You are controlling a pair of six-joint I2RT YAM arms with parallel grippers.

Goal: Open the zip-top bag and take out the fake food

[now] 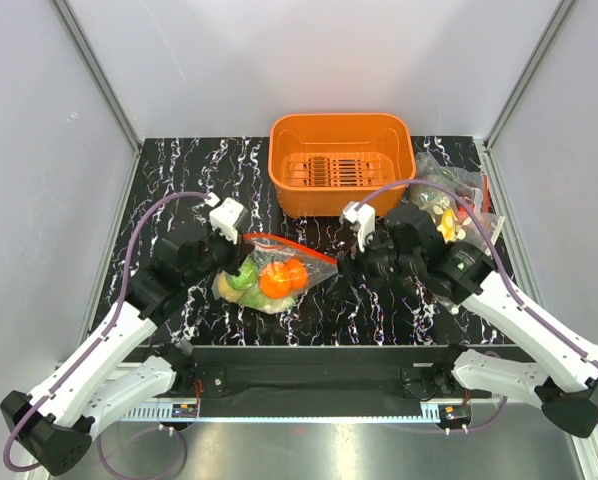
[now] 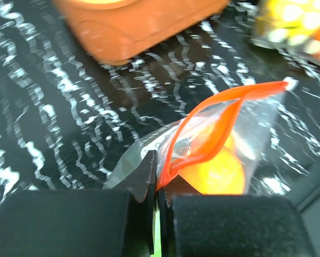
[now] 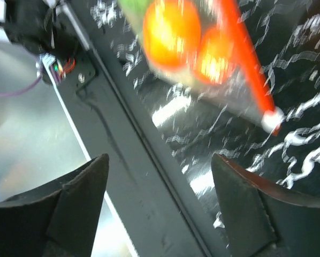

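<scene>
The zip-top bag (image 1: pixel 279 268) is held up above the black marbled table in front of the orange basket. Its red-orange zip strip (image 1: pixel 291 245) runs along the far edge. Inside I see orange fruits (image 1: pixel 281 279) and green pieces (image 1: pixel 244 277). My left gripper (image 1: pixel 233 252) is shut on the bag's left end; in the left wrist view the fingers (image 2: pixel 144 176) pinch the strip (image 2: pixel 213 115), with an orange fruit (image 2: pixel 219 171) behind. My right gripper (image 1: pixel 347 266) is open and empty just right of the bag's corner. The right wrist view shows the fruits (image 3: pixel 173 32) and strip (image 3: pixel 245 64) beyond its fingers (image 3: pixel 240 187).
The orange basket (image 1: pixel 341 160) stands at the back centre. Other clear bags of food (image 1: pixel 449 200) lie at the back right behind the right arm. The table's near edge and a metal rail (image 3: pixel 128 160) lie under the right gripper.
</scene>
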